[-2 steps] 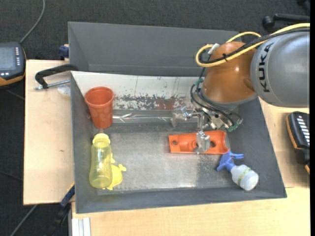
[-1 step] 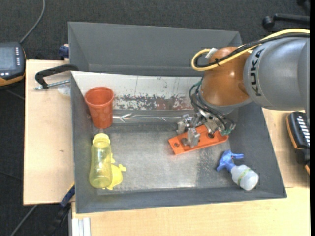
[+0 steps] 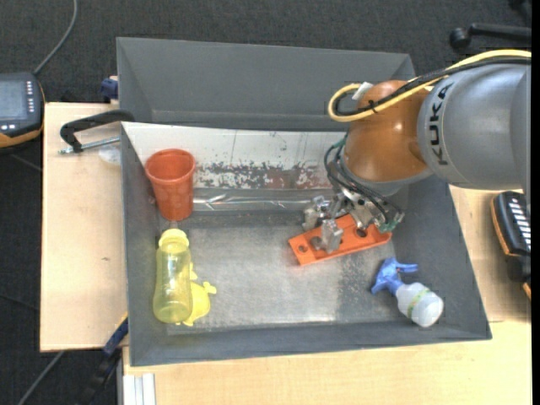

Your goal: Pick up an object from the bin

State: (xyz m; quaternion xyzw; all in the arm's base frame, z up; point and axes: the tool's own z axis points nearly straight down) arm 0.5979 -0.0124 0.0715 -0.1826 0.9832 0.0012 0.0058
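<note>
From my remote desk I look down on the grey bin [image 3: 253,83], with the arm [image 3: 481,125] reaching in from the right of the view; its orange-covered wrist hangs over the back right of the floor. A yellow bottle [image 3: 173,285] lies on its side near the left wall, toward the front; an orange cup [image 3: 171,184] stands upright behind it, close to the back left corner; a white spray bottle [image 3: 413,298] with a blue trigger lies in the front right, well apart from both. A flat orange bracket [image 3: 305,249] lies right of centre, and the gripper [image 3: 339,223] sits directly on top of it, low enough that I judge it is touching or all but touching the piece; whether the jaws are apart, together or clamped on the bracket I cannot tell from this angle. By my reading the approach is done and the descent is at or near its bottom; the bracket rests on the bin floor, not lifted; what is left is a confirmed grip and the raise clear of the bin, so I count the pick as not yet made.
</note>
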